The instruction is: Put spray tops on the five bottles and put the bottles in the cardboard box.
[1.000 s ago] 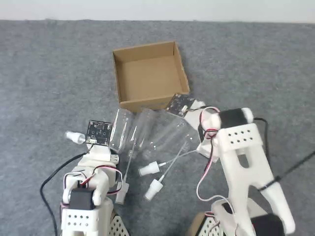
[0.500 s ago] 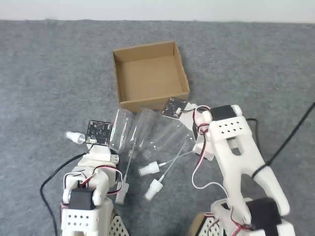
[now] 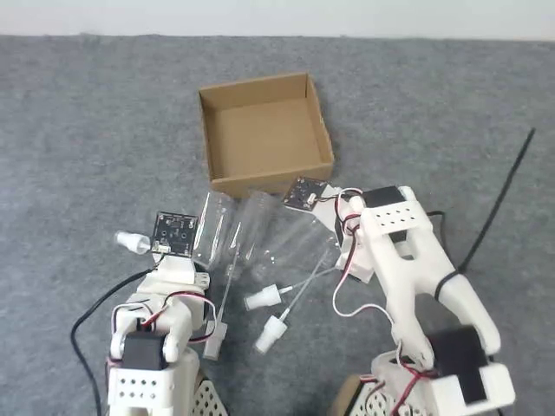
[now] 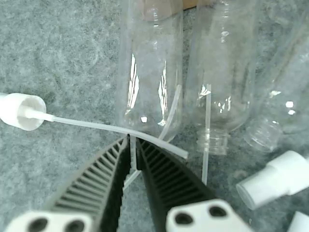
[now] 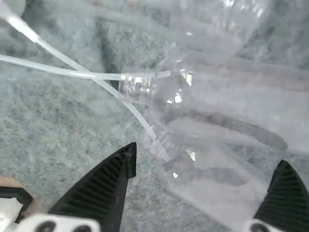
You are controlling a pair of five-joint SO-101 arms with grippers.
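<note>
Grey carpet (image 5: 53, 121), bottle (image 5: 227, 179) within spread right pincer (image 5: 207, 154)

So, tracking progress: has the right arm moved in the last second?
Yes: the right arm swung left, farther along the cardboard box's front wall.

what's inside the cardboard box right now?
No bottles inside: the cardboard box shows bare floor. The bottles lie on the carpet in front. Its near wall hides a strip of that floor.
</note>
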